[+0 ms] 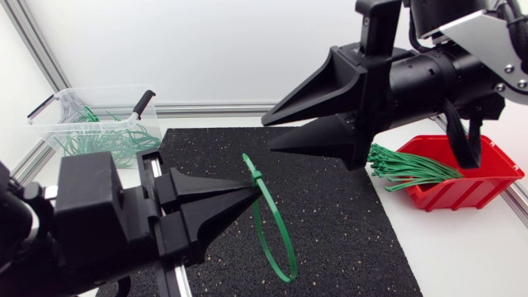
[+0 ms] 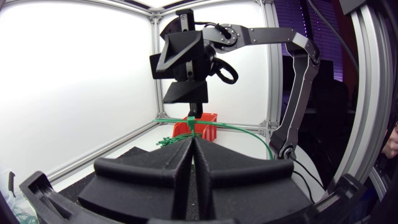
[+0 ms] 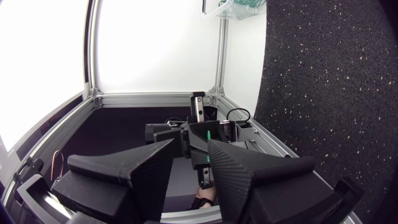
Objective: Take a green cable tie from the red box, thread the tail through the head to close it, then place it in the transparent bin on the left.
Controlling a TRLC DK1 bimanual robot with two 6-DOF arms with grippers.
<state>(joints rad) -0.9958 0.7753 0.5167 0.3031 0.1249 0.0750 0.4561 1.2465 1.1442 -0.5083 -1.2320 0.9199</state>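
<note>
My left gripper is high at the left over the black mat, shut on a green cable tie close to its head. The tie is closed into a long loop that hangs off the fingertips above the mat. In the left wrist view the tie runs across just ahead of the shut fingers. My right gripper hovers higher, at the right and apart from the tie, open with nothing between its fingers. The red box at the right holds a bundle of green ties.
The transparent bin with black handles stands at the back left and holds several looped green ties. A black speckled mat covers the table's middle. White table surface lies around the red box.
</note>
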